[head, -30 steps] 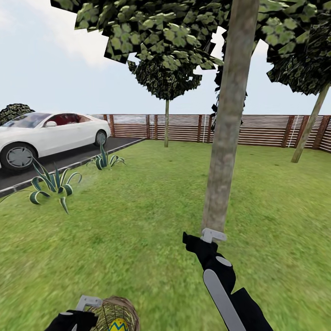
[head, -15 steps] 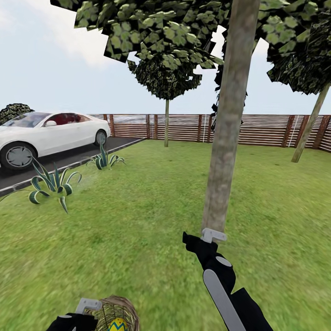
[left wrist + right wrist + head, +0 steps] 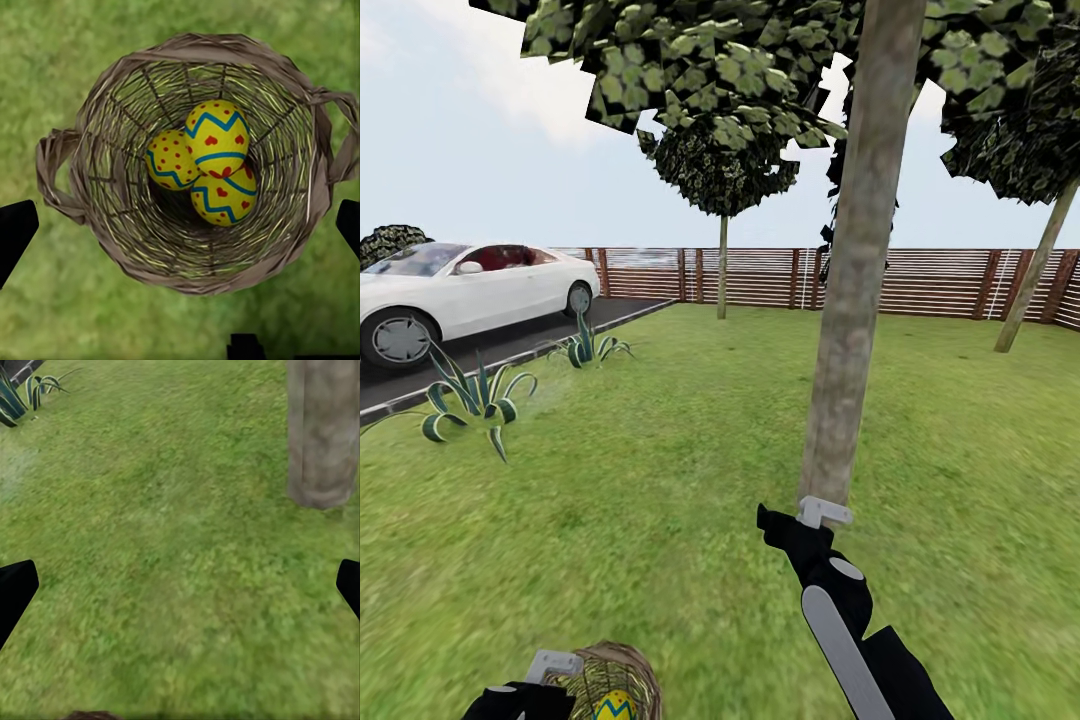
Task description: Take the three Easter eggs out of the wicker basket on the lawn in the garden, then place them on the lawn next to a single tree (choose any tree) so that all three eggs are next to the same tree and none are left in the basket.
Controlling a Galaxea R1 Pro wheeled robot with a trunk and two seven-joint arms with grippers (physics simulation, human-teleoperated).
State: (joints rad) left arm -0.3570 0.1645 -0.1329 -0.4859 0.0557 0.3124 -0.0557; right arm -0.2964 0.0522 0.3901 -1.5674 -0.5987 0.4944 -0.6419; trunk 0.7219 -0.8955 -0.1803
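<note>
The left claw [image 3: 180, 225] hangs spread wide above the round wicker basket of woven light-brown twigs [image 3: 112, 225], its two black fingertips [image 3: 15, 229] showing at either edge of the wrist view with nothing between them. All three yellow Easter eggs with blue zigzag lines and red marks [image 3: 214, 139] lie clustered inside the basket, which sits on the mottled green lawn [image 3: 45, 60]. From the head camera the basket [image 3: 630, 665] is cut off by the lower edge, one egg partly showing.

The right claw [image 3: 180, 585] is likewise parted and empty, its black arm reaching forward over the grass toward the thick grey-brown tree trunk [image 3: 855, 300]; the trunk's base [image 3: 322, 442] stands near. Spiky green striped plants [image 3: 470, 400] edge the dark driveway, where a white car [image 3: 460, 290] is parked before the brown slatted wooden fence [image 3: 940, 280].
</note>
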